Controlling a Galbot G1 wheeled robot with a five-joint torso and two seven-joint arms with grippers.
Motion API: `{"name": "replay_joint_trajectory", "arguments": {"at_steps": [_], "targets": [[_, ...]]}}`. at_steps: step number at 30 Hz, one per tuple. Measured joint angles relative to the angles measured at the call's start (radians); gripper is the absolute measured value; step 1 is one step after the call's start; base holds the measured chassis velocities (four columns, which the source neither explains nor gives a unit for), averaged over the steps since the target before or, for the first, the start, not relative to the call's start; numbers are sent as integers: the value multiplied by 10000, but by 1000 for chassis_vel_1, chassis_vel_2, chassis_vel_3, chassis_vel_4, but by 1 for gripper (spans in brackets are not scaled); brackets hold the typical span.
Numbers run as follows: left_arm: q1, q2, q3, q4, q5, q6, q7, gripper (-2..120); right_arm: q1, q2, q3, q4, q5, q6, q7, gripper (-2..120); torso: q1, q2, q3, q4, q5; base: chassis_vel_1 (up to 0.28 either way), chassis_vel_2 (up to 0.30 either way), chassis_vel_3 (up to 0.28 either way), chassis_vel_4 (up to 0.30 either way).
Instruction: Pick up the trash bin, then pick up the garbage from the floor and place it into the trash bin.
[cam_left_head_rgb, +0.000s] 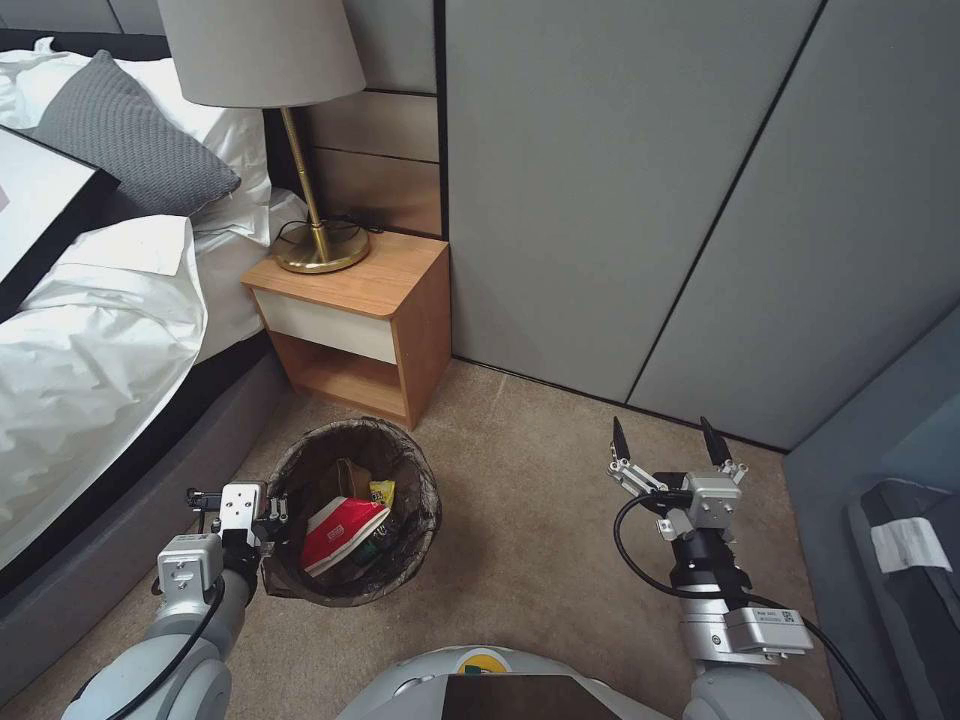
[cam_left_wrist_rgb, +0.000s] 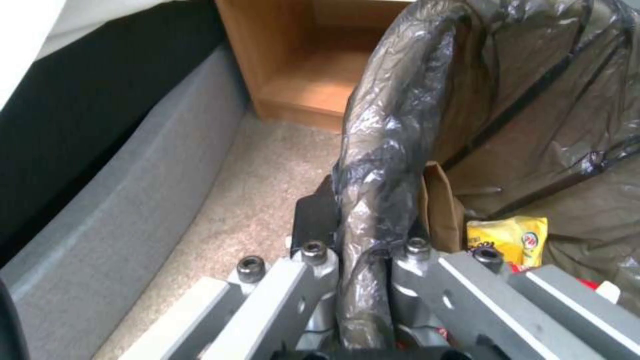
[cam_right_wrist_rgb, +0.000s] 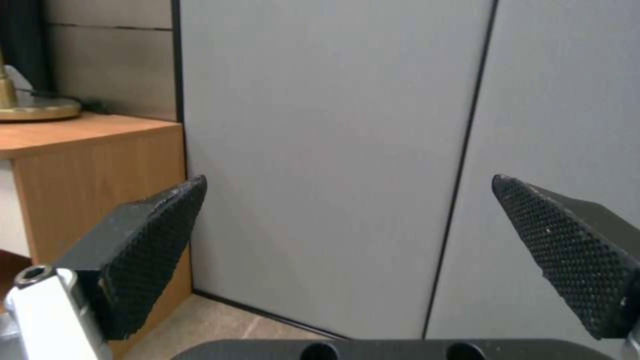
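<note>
Left hand (cam_left_head_rgb: 262, 520) clenched on the near-left rim of the trash bin (cam_left_head_rgb: 352, 510), which sits near the nightstand (cam_left_head_rgb: 365, 320) (garbage (cam_left_head_rgb: 345, 530) already inside), so it can be carried. Right hand (cam_left_head_rgb: 672, 450), released, hovers over the floor (cam_left_head_rgb: 540, 520), free for litter.

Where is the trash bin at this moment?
In the head view, the trash bin sits on the robot's left side, over the carpet just in front of the wooden nightstand and beside the bed, with the left claw shut on its bag-covered rim.
</note>
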Motion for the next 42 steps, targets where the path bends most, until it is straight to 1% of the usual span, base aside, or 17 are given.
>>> {"name": "replay_joint_trajectory", "arguments": {"at_steps": [16, 42], "targets": [[31, -18, -7, 0, 5, -30, -11, 3, 46, -14, -57, -69, -6, -49, 25, 100, 0, 0, 0, 0, 0, 4, 3, 2, 2], [-17, -32, -57, 0, -42, -38, -34, 3, 228, 3, -95, -190, -7, -128, 55, 100, 0, -1, 0, 0, 0, 47, 47, 44, 43]]}}
